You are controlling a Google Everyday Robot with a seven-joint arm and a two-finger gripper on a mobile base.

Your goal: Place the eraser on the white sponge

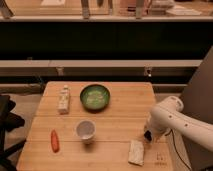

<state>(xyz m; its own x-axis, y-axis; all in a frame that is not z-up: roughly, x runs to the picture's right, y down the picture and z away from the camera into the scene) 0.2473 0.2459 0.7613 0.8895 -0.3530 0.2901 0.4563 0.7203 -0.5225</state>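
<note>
We see a light wooden counter (115, 117) from above and in front, with dark shelving behind it. The white arm (172, 117) reaches in from the right edge of the view and bends down over the counter's right-hand part. Its end effector (148, 136) hangs low over the wood near the front right corner, its lower end dark against the boards. The end effector is pressed together, but we cannot tell whether it is pinching anything.

The white sponge (136, 152) lies flat on the counter close to the front edge, right of centre. It is a pale speckled slab with its long side running roughly front to back. It sits just beside the end effector, slightly in front of it and to its left in the view. The two do not touch.

A white cup (85, 130) stands upright near the middle of the counter, well apart from the sponge. Behind the cup sits a round green bowl (95, 96). To the bowl's left lies a narrow pale oblong (63, 99) with a small stub at its far end. An orange carrot-shaped piece (54, 141) lies near the front left, left of the cup and apart from it.
</note>
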